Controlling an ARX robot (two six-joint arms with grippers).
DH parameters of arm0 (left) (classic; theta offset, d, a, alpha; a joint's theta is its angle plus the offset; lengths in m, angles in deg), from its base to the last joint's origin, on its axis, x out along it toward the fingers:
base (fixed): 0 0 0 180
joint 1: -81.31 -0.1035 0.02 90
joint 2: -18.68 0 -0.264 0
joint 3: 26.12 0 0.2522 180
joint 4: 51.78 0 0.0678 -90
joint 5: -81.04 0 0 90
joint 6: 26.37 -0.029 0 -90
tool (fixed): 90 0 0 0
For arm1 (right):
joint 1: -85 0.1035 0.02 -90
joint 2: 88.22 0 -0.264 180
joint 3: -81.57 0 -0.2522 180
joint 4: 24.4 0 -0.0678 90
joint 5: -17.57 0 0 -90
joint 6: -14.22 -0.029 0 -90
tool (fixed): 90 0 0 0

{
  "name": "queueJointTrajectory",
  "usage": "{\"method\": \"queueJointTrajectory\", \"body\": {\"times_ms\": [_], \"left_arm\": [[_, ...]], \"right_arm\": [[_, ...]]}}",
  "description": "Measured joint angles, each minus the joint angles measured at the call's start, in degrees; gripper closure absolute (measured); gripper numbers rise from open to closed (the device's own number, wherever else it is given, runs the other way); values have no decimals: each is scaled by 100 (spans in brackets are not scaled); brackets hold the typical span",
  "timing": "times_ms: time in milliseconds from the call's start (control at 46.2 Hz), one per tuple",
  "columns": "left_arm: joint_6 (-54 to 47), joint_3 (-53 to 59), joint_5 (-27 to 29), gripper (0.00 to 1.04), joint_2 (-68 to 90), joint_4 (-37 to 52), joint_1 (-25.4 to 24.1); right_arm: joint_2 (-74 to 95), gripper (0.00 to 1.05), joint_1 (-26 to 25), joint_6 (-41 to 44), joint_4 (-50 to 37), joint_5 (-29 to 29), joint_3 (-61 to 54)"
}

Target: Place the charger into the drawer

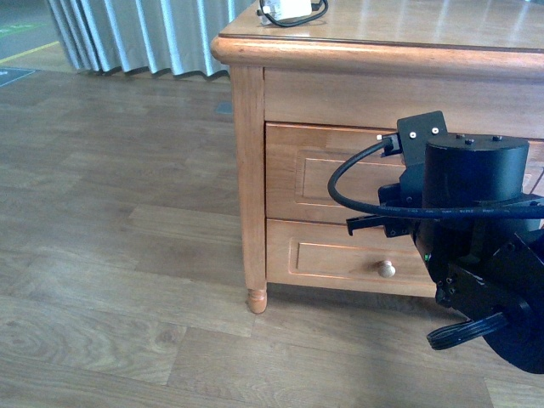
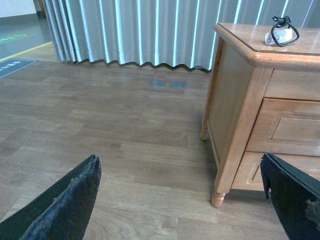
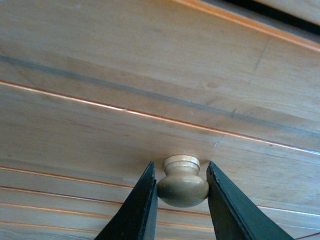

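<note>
Right fingers [image 3: 140, 210] are closed on the knob [image 3: 182, 182] of the drawer [image 3: 100, 120]. In the right wrist view you've got one dark finger pressed against each side of the pale round knob, w/ the wood panel front filling the rest of the pic. A thin dark gap runs along one edge of the drawer front; can't tell from here how far out it sits.

Front view: your right arm [image 1: 472, 221] covers most of the upper drawer [image 1: 306, 170], so the grip itself is hidden there. What shows of the drawer front looks about level w/ the cabinet [image 1: 248, 170] frame. The lower drawer [image 1: 327, 255] w/ its own small knob [image 1: 387, 269] is below, untouched. The charger [image 1: 285, 10] lies on the tabletop [image 1: 408, 30] near the cabinet's front left corner, white block w/ black cable looped round it, well apart from both arms.

Left wrist view: left fingers [image 2: 65, 205] are spread wide w/ nothing between them, over the wood floor [image 2: 125, 125] and off to the cabinet's [image 2: 240, 100] side. You can see the charger [image 2: 281, 32] up on the tabletop [image 2: 245, 37] by the corner, and a grey curtain [image 2: 135, 30] behind.
</note>
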Motion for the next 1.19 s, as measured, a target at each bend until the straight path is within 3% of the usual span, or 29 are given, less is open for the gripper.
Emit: {"method": "queueJointTrajectory", "body": {"times_ms": [649, 1190], "left_arm": [[0, 0, 0, 6, 0, 0, 0], [2, 0, 0, 6, 0, 0, 0]], "right_arm": [[-195, 81, -26, -96, -385, -278, -671], [-942, 82, -306, -437, -813, -1300, -2166]]}}
